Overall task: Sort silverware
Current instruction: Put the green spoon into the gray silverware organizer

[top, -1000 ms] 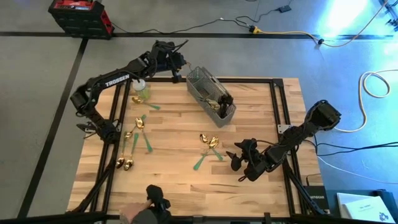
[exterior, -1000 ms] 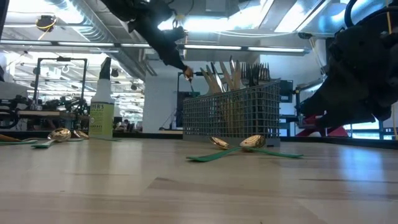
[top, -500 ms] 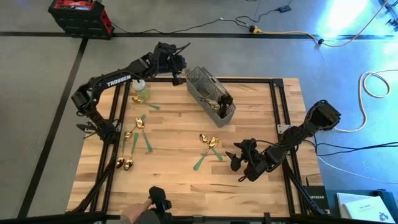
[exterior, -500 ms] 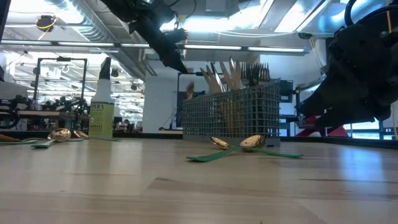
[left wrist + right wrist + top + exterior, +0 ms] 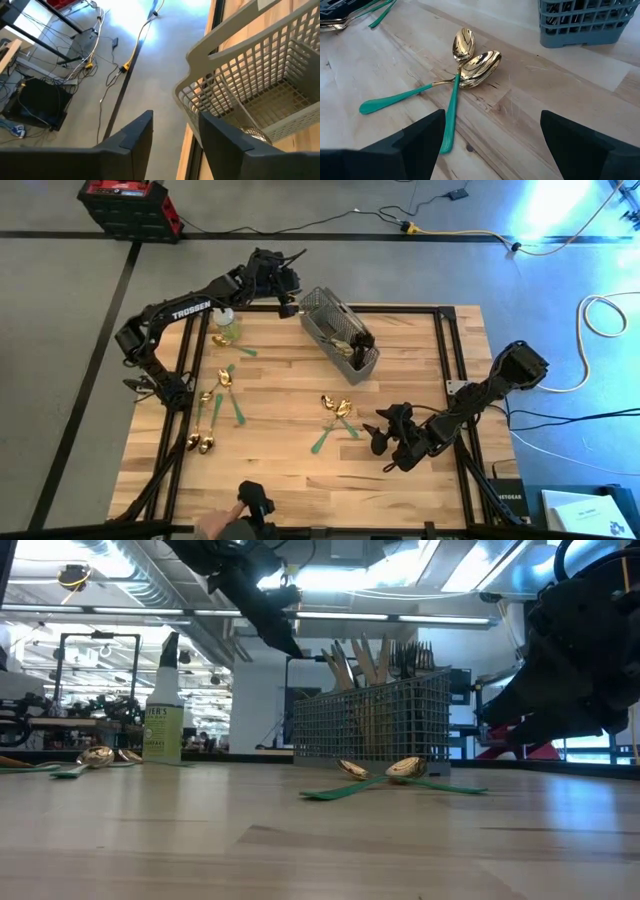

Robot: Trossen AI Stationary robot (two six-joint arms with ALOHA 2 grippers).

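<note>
- Hovering over the far end of the caddy (image 5: 340,335), your left hand (image 5: 287,298) has its fingers parted with nothing between them; if you swing it away low, a finger could clip the mesh rim (image 5: 210,47) and shove the caddy along the worktop (image 5: 400,480).
- Watch the tall handles (image 5: 375,658) standing up out of the caddy: a sideways sweep by the left hand at that height could catch them and tip pieces out.
- Your right hand (image 5: 392,442) sits low near the front right of the worktop, fingers spread wide and empty, facing the two crossed green-handled gold spoons (image 5: 462,67) near the middle. Because they overlap, you could close on both at once, or pinch one and flick the other aside.
- The gold bowls are smooth and rounded, so I judge a grip there likely to slip; the green handle (image 5: 395,97) looks the safer place.
- More spoons (image 5: 213,410) lie on the left side, near the spray bottle (image 5: 163,705); reaching for them carelessly with the left hand could knock the bottle over.
</note>
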